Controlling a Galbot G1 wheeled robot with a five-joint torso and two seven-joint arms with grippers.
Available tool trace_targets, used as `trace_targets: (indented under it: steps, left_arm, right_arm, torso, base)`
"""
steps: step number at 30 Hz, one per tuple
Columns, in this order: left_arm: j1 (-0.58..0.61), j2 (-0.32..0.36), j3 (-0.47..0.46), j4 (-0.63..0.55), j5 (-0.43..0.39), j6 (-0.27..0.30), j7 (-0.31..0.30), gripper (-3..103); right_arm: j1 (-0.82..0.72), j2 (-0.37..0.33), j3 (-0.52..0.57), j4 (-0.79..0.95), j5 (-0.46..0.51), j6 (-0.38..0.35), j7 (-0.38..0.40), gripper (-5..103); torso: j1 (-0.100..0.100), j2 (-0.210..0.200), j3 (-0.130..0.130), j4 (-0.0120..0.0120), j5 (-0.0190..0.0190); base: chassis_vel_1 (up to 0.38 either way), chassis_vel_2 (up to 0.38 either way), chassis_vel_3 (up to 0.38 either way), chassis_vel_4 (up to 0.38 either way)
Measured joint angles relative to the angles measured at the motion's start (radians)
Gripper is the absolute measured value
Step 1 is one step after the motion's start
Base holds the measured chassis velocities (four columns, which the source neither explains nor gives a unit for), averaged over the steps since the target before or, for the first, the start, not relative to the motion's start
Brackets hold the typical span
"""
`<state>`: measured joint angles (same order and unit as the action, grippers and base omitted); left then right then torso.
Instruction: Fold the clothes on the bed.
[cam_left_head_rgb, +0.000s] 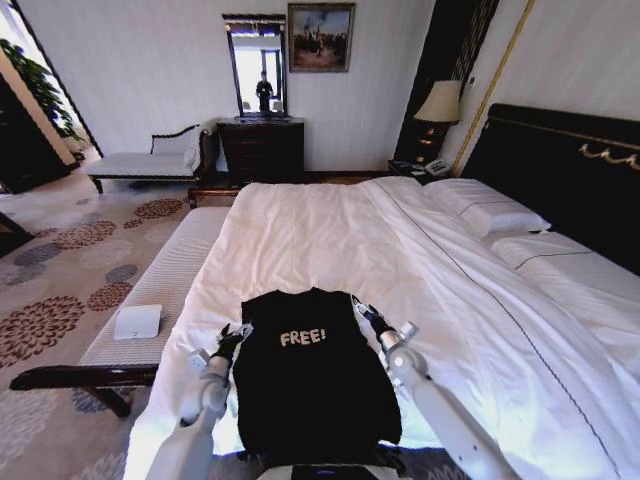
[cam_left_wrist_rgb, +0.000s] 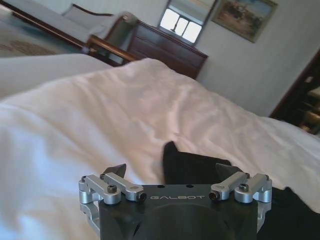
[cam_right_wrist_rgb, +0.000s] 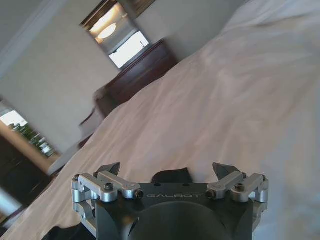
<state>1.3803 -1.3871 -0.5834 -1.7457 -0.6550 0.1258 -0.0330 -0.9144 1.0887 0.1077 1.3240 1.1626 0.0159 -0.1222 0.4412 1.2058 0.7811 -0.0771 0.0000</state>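
1. Closest to us, the black T-shirt (cam_left_head_rgb: 312, 385) lies flat on the near end of the bed (cam_left_head_rgb: 330, 235), with its chest side up and the white "FREE!" letters readable. Its lower hem reaches the near edge of the white duvet (cam_left_head_rgb: 500, 330).
2. Our left claw (cam_left_head_rgb: 235, 337) is just beside the left shoulder of the T-shirt, low over the duvet. In the left wrist view this claw (cam_left_wrist_rgb: 170, 169) has its two dark fingertips spread wide apart and holds nothing; a corner of the T-shirt (cam_left_wrist_rgb: 195, 165) lies between and just beyond them.
3. Our right claw (cam_left_head_rgb: 362, 312) is at the right shoulder of the T-shirt, at the fabric edge. In the right wrist view this claw (cam_right_wrist_rgb: 167, 170) is also released, fingers spread wide, and a small piece of the black fabric (cam_right_wrist_rgb: 172, 176) shows between them. We cannot tell if the tips touch the cloth.
4. The T-shirt is soft and matte, with small folds at the shoulders. The duvet under it is smooth white cloth with gentle wrinkles. The claws are of dark plastic with silver metal links.
5. Left of the bed stands a narrow pale bench (cam_left_head_rgb: 165, 290) with a dark wooden frame, and a small white flat object (cam_left_head_rgb: 137, 321) lies on it.
6. Farther away we see white pillows (cam_left_head_rgb: 485, 212) against the dark headboard (cam_left_head_rgb: 570, 170), then a lamp (cam_left_head_rgb: 438, 105), a dark dresser (cam_left_head_rgb: 262, 148) and a mirror (cam_left_head_rgb: 257, 65) at the far wall.
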Motion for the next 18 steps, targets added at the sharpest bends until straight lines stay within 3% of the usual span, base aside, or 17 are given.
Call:
trace_targets:
  steps: [2,4,8,18]
  left_arm:
    - [0.021,-0.009,-0.026,-0.018,0.006,0.0,-0.002,100]
    - [0.023,-0.01,-0.028,-0.02,0.006,0.0,-0.002,100]
    - [0.045,-0.014,-0.079,-0.063,-0.005,0.0,-0.003,100]
    - [0.071,-0.01,-0.098,-0.099,-0.009,-0.001,-0.005,100]
  right_arm:
    - [0.056,0.005,-0.046,-0.067,0.0,-0.01,-0.059,100]
    - [0.061,0.006,-0.05,-0.074,0.0,-0.011,-0.064,100]
    - [0.187,0.057,-0.128,-0.238,-0.016,-0.026,-0.185,100]
    - [0.247,0.11,-0.123,-0.349,-0.044,0.002,-0.185,99]
  torso:
    - [0.0,0.0,0.0,0.0001,0.0001]
    - [0.0,0.0,0.0,0.0001,0.0]
    - [0.0,0.0,0.0,0.0001,0.0]
    - [0.0,0.0,0.0,0.0,0.0001]
  base:
    - [0.0,0.0,0.0,0.0]
    - [0.0,0.0,0.0,0.0]
    - [0.0,0.0,0.0,0.0]
    - [0.0,0.0,0.0,0.0]
